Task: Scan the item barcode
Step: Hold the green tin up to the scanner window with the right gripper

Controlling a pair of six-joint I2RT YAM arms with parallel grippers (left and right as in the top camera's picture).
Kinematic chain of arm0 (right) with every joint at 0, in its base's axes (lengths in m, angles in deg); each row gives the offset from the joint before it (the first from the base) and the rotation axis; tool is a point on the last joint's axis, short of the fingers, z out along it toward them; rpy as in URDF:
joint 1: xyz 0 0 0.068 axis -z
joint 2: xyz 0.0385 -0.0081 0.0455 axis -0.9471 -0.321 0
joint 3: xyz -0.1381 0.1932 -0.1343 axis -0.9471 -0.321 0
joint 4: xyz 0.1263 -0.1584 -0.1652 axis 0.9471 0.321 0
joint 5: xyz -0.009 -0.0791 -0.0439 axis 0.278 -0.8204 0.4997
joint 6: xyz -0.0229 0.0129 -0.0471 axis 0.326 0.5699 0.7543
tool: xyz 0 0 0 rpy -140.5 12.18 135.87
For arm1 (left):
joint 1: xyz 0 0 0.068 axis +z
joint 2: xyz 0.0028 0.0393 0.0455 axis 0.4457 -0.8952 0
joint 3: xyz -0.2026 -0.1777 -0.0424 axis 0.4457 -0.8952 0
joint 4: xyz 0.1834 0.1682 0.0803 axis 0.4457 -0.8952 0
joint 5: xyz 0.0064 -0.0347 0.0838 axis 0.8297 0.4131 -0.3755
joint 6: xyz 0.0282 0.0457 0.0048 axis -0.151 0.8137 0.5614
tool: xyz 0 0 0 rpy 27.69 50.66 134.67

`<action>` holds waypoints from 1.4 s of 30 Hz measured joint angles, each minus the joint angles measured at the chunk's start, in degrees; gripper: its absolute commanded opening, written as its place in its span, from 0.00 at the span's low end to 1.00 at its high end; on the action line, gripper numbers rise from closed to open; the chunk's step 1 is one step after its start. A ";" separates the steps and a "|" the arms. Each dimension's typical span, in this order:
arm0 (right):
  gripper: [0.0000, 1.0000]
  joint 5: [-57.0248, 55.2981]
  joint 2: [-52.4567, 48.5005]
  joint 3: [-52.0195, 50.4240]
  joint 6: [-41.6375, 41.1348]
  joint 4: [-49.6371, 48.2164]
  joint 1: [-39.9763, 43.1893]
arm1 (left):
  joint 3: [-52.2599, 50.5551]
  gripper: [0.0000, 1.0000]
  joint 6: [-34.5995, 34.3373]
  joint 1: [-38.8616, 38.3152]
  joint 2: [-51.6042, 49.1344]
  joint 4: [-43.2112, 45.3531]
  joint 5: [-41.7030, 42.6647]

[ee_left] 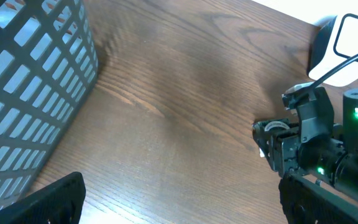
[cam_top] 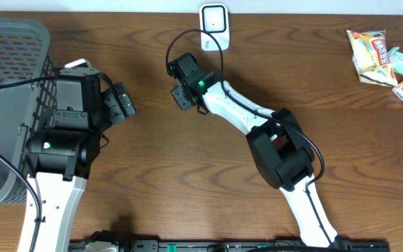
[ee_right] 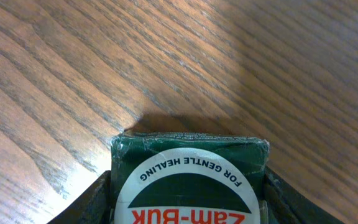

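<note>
The right end effector (ee_right: 188, 193) is gripping the small green box (ee_right: 166, 149) by its side walls, near the scanner (cam_top: 214, 24). The box is looking light, stiff and a bit slippery. The left end effector (cam_top: 124, 105) is standing open, empty.

A dark brown wooden tabletop (cam_top: 145, 182) with strong, streaky grain filled nearly the whole scene. Soft light lay on it, leaving a pale sheen across parts of the wood. A narrow pale strip (cam_top: 313, 5) ran beyond its far edge.
</note>
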 measured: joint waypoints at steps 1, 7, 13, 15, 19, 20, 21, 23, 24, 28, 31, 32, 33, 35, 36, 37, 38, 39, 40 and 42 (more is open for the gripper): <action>0.52 0.00 0.00 0.52 -0.57 0.90 0.09 | 0.00 0.98 0.00 0.00 0.00 0.00 0.00; 0.50 1.64 0.00 6.86 -6.21 8.68 2.36 | 0.00 0.98 0.00 0.00 0.00 0.00 0.00; 0.50 15.06 0.37 11.74 -13.03 14.53 8.52 | 0.00 0.98 0.00 0.00 0.00 0.00 0.00; 0.46 22.67 0.46 12.07 -16.70 14.67 11.52 | 0.00 0.98 0.00 0.00 0.00 0.00 0.00; 0.47 37.18 0.46 12.11 -25.55 14.64 18.08 | 0.00 0.98 0.00 0.00 0.00 0.00 0.00; 0.47 40.46 0.46 12.11 -27.91 14.40 19.69 | 0.00 0.98 0.00 0.00 0.00 0.00 0.00; 0.48 43.23 0.48 12.11 -30.12 13.92 21.20 | 0.00 0.98 0.00 0.00 0.00 0.00 0.00; 0.49 48.54 0.48 12.11 -34.82 13.11 24.20 | 0.00 0.98 0.00 0.00 0.00 0.00 0.00; 0.48 50.90 0.48 12.11 -37.64 12.87 25.68 | 0.00 0.98 0.00 0.00 0.00 0.02 0.00; 0.45 58.34 0.48 12.11 -48.13 11.52 29.59 | 0.00 0.98 0.00 0.00 0.00 0.02 0.00; 0.46 61.61 0.48 12.11 -54.12 8.74 30.97 | 0.00 0.98 0.00 0.00 0.00 0.02 0.00; 0.46 62.64 0.48 12.11 -56.22 7.23 31.26 | 0.00 0.97 0.00 0.00 0.02 0.00 0.00; 0.45 63.08 0.48 12.11 -57.02 6.73 31.34 | 0.00 0.98 0.00 0.00 0.00 0.00 0.00; 0.45 64.19 0.50 12.11 -59.56 4.85 31.47 | 0.00 0.98 0.00 0.00 0.00 0.00 0.00; 0.45 64.50 0.50 12.11 -60.39 3.87 31.41 | 0.00 0.98 0.00 0.00 0.00 0.02 0.00; 0.45 64.65 0.50 12.11 -61.00 2.93 31.32 | 0.00 0.98 0.00 0.00 0.00 0.02 0.00; 0.46 64.83 0.50 12.11 -61.53 2.32 31.21 | 0.00 0.98 0.00 0.00 0.00 0.00 0.00; 0.46 64.94 0.52 12.11 -62.10 1.88 31.04 | 0.00 0.97 0.00 0.00 0.02 0.00 0.00; 0.46 64.96 0.55 12.11 -62.45 1.70 30.91 | 0.00 0.98 0.00 0.00 0.00 0.02 0.00; 0.46 64.92 0.55 12.11 -63.21 1.38 30.49 | 0.00 0.98 0.00 0.00 0.00 0.02 0.00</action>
